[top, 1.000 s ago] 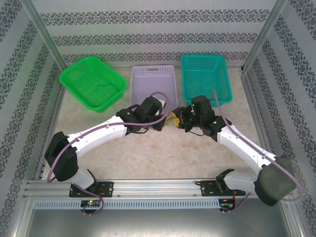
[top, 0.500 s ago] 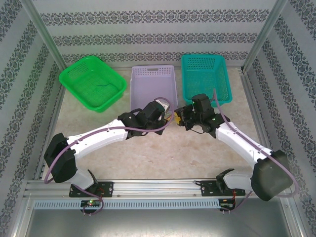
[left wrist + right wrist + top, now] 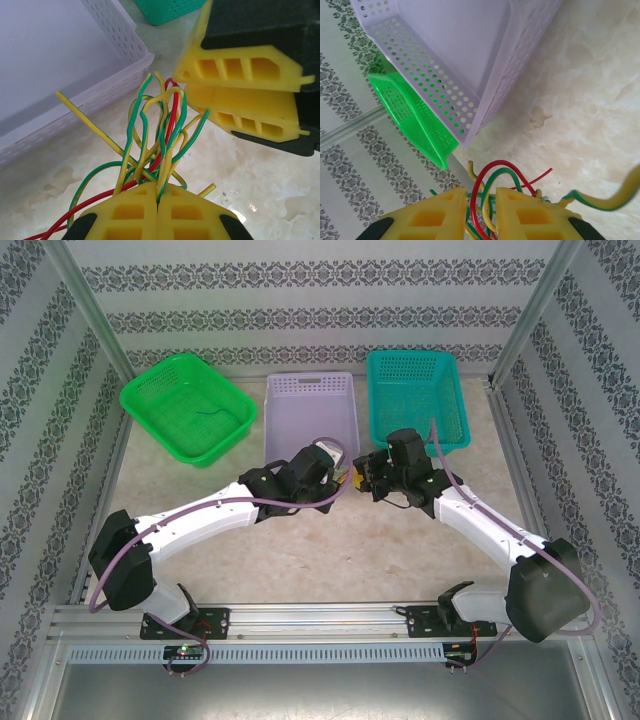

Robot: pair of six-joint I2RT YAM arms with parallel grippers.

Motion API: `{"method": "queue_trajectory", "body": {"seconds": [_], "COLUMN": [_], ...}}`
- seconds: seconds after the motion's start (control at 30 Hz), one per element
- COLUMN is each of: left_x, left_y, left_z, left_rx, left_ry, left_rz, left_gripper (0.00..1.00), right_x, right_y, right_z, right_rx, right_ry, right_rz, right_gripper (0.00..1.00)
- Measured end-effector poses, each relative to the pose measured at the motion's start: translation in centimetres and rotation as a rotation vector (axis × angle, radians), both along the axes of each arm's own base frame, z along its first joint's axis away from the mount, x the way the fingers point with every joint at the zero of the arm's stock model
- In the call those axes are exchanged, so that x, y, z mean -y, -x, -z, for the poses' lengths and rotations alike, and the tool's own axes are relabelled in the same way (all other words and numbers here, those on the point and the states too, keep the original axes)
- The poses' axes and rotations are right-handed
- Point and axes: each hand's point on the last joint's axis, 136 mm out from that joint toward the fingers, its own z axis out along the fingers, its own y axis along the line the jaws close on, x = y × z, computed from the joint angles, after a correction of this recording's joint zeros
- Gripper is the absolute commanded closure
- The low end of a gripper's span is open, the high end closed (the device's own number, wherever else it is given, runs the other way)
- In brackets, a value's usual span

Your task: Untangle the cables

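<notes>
The cables (image 3: 161, 125) are a tangle of green, yellow and red wires held up between both grippers, just in front of the lilac basket. My left gripper (image 3: 159, 192) is shut on the bundle's lower ends. In the left wrist view the right gripper's yellow fingers (image 3: 240, 95) sit at the top of the bundle. My right gripper (image 3: 481, 192) is part open around red and green cable loops (image 3: 502, 171) that run through its narrow gap. From above, the left gripper (image 3: 338, 476) and right gripper (image 3: 364, 478) nearly meet, with the cables (image 3: 351, 480) between them.
Three baskets stand along the back: green (image 3: 150, 390) with a thin dark wire (image 3: 208, 418) inside, lilac (image 3: 310, 378), teal (image 3: 415, 355). The lilac basket's wall (image 3: 100, 95) is close to the bundle. Metal posts and patterned walls ring the table.
Both grippers stayed nearly in place. The right jaws narrowed onto the cable loops. The left gripper stayed shut.
</notes>
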Motion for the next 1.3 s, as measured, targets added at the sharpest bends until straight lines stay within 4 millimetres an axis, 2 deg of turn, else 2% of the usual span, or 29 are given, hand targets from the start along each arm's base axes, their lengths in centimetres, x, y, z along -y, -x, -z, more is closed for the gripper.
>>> {"method": "queue_trajectory", "body": {"seconds": [0.2,0.37,0.43,0.7,1.03,1.3], "left_x": [0.0,0.0,0.0,-0.2,0.1,0.8], "left_y": [0.0,0.0,0.0,0.2,1.0,0.9], "left_z": [0.0,0.0,0.0,-0.2,0.6,0.2], "left_rx": [0.000,0.000,0.000,0.032,0.142,0.213], "left_ry": [0.002,0.003,0.004,-0.025,-0.154,-0.172], "left_rz": [-0.003,-0.005,-0.005,0.042,0.183,0.225], "left_gripper": [1.00,1.00,1.00,1.00,1.00,1.00], "right_x": [-0.1,-0.1,0.1,2.4,1.6,0.1], "right_y": [0.0,0.1,0.4,0.6,0.7,1.3], "right_z": [0.2,0.3,0.4,-0.9,0.3,1.4], "right_rx": [-0.012,-0.023,-0.023,-0.008,-0.087,-0.146], "right_ry": [-0.007,-0.018,-0.020,-0.053,-0.065,-0.072], "right_rz": [0.003,0.014,0.016,0.061,0.018,-0.019], "right_gripper": [0.78,0.58,0.56,0.54,0.57,0.63]}}
